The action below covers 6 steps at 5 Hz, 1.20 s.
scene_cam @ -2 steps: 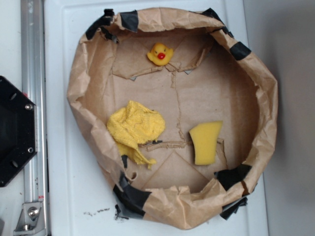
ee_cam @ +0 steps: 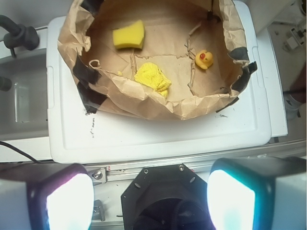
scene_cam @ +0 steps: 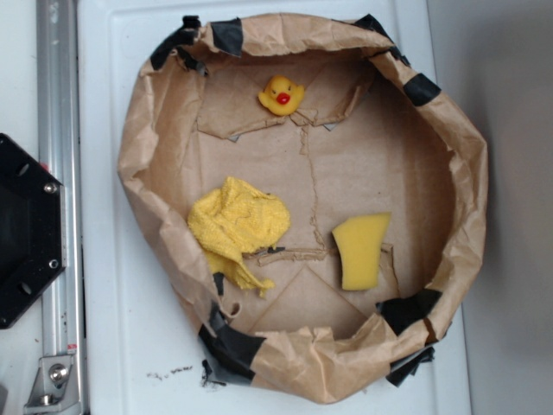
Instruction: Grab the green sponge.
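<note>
The green sponge, a pale yellow smooth foam block with one curved edge, lies flat on the floor of a brown paper-lined basin, at its lower right. In the wrist view the sponge is at the upper left, far from me. My gripper shows only in the wrist view. Its two glowing pads stand wide apart and empty, high above the robot's black base, well short of the basin. The gripper is out of the exterior view.
A fuzzy yellow cloth lies left of the sponge. A small yellow rubber duck sits at the basin's far side. The basin's crumpled paper wall with black tape stands on a white lid. A metal rail and the black base lie left.
</note>
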### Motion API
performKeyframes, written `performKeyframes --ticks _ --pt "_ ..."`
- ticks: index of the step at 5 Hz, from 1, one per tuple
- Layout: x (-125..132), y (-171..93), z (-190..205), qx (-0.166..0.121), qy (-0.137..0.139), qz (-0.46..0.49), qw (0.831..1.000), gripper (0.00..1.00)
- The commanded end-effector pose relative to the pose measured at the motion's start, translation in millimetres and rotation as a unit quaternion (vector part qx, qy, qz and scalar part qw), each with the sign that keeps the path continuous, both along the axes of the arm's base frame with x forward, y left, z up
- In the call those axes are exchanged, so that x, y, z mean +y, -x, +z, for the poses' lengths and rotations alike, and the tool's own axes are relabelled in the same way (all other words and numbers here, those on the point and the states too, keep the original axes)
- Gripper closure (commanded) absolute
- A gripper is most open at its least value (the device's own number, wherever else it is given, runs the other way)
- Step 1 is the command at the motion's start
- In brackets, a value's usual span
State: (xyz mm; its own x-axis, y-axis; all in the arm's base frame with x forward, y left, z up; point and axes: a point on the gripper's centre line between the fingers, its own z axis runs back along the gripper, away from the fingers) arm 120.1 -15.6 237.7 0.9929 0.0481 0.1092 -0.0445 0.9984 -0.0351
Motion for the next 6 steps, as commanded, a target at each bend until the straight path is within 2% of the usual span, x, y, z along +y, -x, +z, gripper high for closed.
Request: performKeyframes --ticks 1,2,3,4,5,6 --pt "39.3 -86.2 -68.5 -0.069 0.053 0.12 0.989 0.0" --pt "40.8 -121.5 -86.5 -0.067 0.094 0.206 0.972 0.0" --pt "31.9 -161.0 -113.1 -0.045 0.119 0.273 0.954 0.0" --pt "14.1 -188.6 -144.2 -0.022 0.127 0.309 0.942 0.0" --pt "-0.8 -205.1 -163.7 -0.026 0.111 0.297 0.948 0.0" --pt "-30.2 -208.1 -193.5 0.006 0.091 0.241 0.966 0.0"
